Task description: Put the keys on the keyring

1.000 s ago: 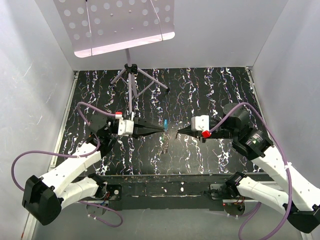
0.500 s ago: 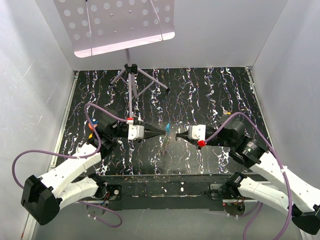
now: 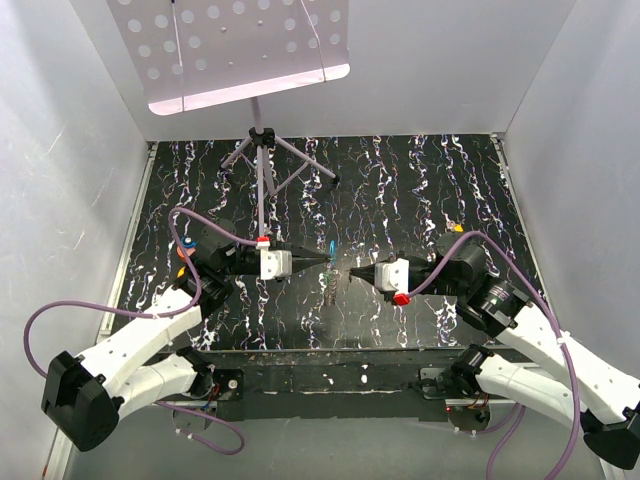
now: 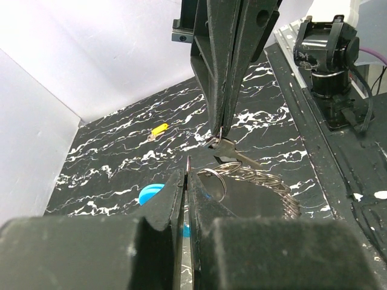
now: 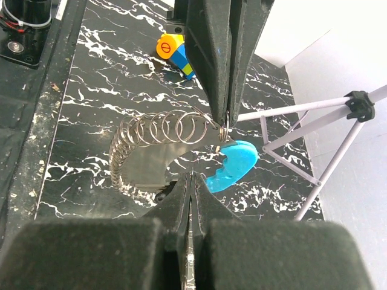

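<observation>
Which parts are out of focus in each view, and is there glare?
Left wrist: the left gripper's fingers are blurred; the key is sharp. Right wrist: the right gripper's fingers are blurred; the keyring and its blue tag are sharp. Top external: the perforated plate's lower edge is washed out.

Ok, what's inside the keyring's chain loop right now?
Only a plain grey patch and some marbled table top show inside the keyring loop, with nothing seen lying in it. The loop's near end is hidden behind the right pincer.
</observation>
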Tool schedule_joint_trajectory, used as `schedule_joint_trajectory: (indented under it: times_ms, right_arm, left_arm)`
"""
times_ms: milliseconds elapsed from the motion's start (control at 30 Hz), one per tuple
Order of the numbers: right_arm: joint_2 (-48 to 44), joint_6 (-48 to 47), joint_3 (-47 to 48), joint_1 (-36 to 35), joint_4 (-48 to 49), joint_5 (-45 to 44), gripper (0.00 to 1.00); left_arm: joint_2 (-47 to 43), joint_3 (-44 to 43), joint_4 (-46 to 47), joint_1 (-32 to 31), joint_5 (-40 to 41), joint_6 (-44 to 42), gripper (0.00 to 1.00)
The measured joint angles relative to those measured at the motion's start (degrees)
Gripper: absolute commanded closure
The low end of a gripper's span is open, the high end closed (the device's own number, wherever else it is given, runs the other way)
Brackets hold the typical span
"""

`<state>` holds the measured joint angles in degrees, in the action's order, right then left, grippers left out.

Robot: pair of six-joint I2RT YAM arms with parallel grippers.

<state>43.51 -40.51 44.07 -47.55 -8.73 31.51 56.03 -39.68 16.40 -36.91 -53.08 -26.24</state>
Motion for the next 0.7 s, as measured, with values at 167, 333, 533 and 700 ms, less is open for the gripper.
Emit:
schedule_joint_trajectory:
  times_ms: [167, 333, 533, 700]
  right_arm:
    - [0.33, -1.75, 0.00, 0.00, 1.14, -0.20, 0.99]
    - [0.90, -1.81, -0.50, -0.07, 3.82, -1.18, 0.99]
    - [1.55, -1.75, -0.81, -0.09, 5.27, -1.53, 0.99]
    - [1.55, -1.70, -0.81, -0.09, 6.67, -1.55, 0.99]
  left_arm:
    - [-0.55, 0.39, -0.15, -0.66, 1.16, -0.98, 1.00]
    - [-0.55, 0.92, -0.17, -1.49, 1.88, -1.44, 1.00]
    - [-0.66, 1.38, -0.15, -1.95, 3.21, -2.12, 1.00]
    - [-0.66, 1.60, -0.37, -2.16, 4.15, -2.54, 1.00]
